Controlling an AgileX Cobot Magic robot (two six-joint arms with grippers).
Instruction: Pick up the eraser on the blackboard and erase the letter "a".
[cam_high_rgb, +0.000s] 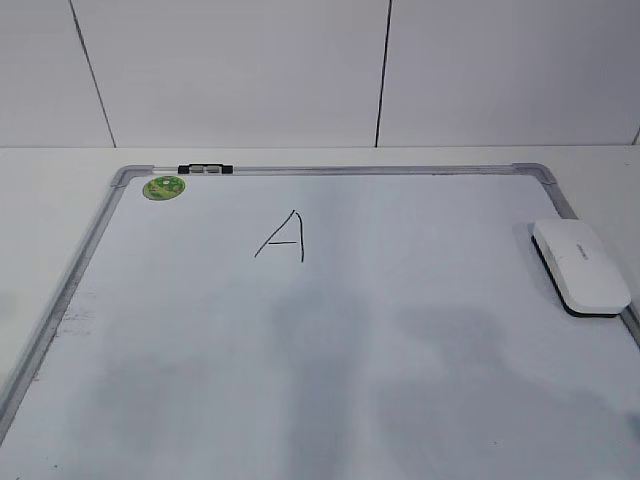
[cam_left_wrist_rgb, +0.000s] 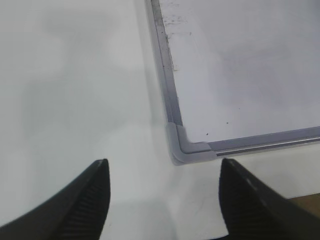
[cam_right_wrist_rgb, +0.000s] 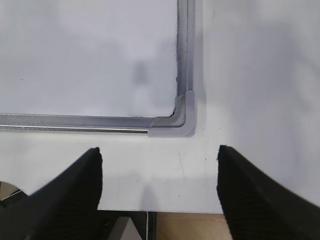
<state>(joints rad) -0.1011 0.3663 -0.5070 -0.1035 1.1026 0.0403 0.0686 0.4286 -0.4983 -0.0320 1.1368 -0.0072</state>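
The white eraser (cam_high_rgb: 580, 265) lies on the right edge of the blackboard (cam_high_rgb: 400, 340), a white dry-erase board with a grey frame. An angular capital "A" (cam_high_rgb: 283, 238) is drawn in black marker near the board's upper middle. No lowercase "a" shows in any view. My left gripper (cam_left_wrist_rgb: 164, 165) is open and empty over the table, just outside the board's near left corner (cam_left_wrist_rgb: 182, 147). My right gripper (cam_right_wrist_rgb: 158, 150) is open and empty just outside the near right corner (cam_right_wrist_rgb: 180, 122). Neither gripper shows in the exterior view.
A round green magnet (cam_high_rgb: 164, 187) sits at the board's far left corner. A black and white clip (cam_high_rgb: 203, 169) is on the far frame edge. The table's front edge (cam_right_wrist_rgb: 200, 212) lies just below my right gripper. A white wall stands behind.
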